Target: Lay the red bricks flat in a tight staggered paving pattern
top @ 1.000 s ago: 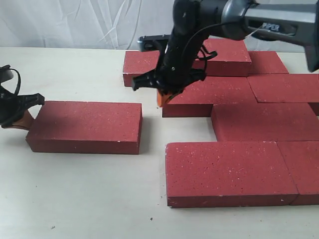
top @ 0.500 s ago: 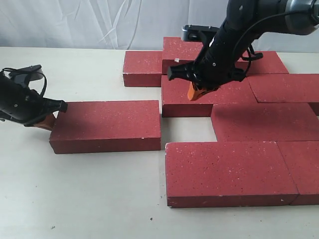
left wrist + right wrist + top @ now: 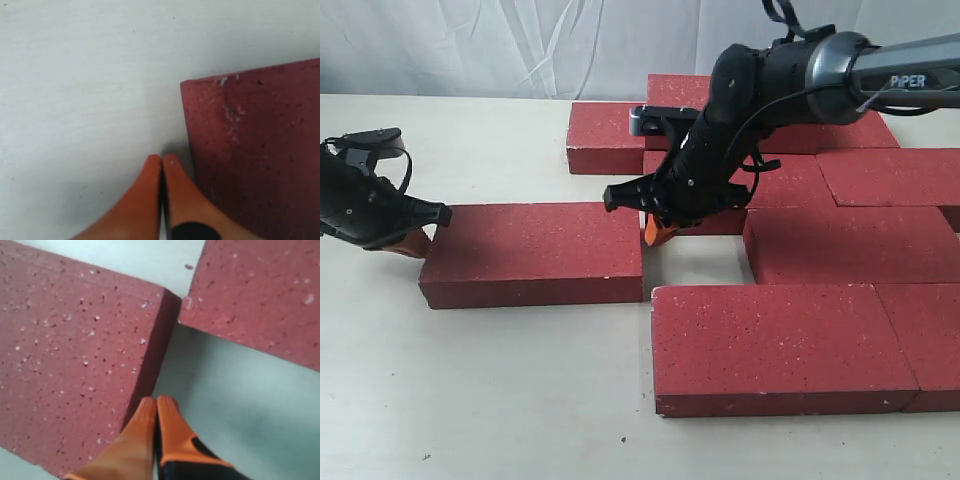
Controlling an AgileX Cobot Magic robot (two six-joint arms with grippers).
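Exterior view puts the loose brick (image 3: 530,250) flat on the table (image 3: 470,400), bracketed by both arms. It lies just beyond the left end effector (image 3: 408,243), whose clenched tips sit at its outer end. The right end effector (image 3: 658,232), likewise clenched and holding nothing, dips into the open pocket at the brick's other end. Pinched shut like this, each seems meant as a blunt pusher rather than a clamp: the left to shove the brick toward the laid bricks (image 3: 840,245), the right to steady or square its inner end. In the left wrist view the orange fingertips (image 3: 147,185) stand beside the brick's corner, but whether they touch it I cannot tell. The right wrist view shows the tips just beside the brick's end face, and contact there is equally unclear. The laid bricks run off the exterior view's edge and the right arm covers part of the back rows, so their count and fit are uncertain.
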